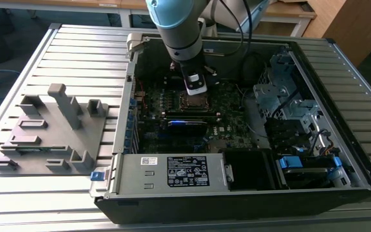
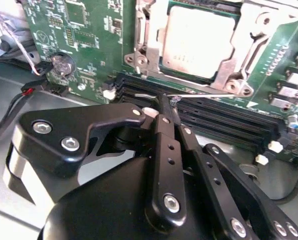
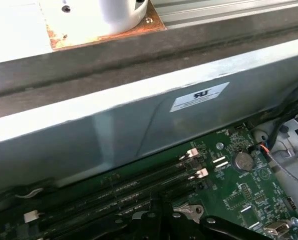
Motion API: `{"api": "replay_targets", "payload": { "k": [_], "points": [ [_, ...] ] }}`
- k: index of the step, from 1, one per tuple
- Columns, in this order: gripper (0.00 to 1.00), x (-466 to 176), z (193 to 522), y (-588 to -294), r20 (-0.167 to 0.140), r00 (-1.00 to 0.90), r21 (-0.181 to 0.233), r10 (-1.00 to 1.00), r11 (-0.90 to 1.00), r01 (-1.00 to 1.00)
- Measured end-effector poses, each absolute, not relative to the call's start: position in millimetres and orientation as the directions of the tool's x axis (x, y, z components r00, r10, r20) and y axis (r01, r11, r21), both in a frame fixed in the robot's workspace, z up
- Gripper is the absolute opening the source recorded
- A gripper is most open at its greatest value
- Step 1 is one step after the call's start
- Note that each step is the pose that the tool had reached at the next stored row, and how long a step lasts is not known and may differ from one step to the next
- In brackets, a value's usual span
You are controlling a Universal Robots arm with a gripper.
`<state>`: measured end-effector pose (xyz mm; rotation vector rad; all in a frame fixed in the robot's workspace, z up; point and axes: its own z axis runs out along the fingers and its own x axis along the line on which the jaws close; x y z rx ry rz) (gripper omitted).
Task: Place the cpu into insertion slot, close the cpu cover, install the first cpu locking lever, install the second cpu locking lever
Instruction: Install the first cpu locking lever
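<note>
Exterior view: end effector low inside computer case on desk, just over insertion slot.

Second wrist view: cpu seated, cpu cover down. End effector closed, tips against thin locking lever. Likely lever step: press steadily, don't slip onto memory slots.

First wrist view: case wall close, crowding.

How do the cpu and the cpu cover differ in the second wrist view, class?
The cpu is a solid, dull square; the cpu cover is a shinier open frame. The cover is larger and rims the cpu, whose top shows through its window. Both are silvery metal and lie flat on the green board.
</note>
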<state>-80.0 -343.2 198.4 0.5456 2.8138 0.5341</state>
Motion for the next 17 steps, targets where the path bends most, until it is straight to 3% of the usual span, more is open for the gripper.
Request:
{"api": "replay_targets", "payload": {
  "k": [17],
  "points": [
    [0.10,-72.9,195.5,-342.7,-0.157,-0.901,0.373,0.404,0.869,0.324]
  ]
}}
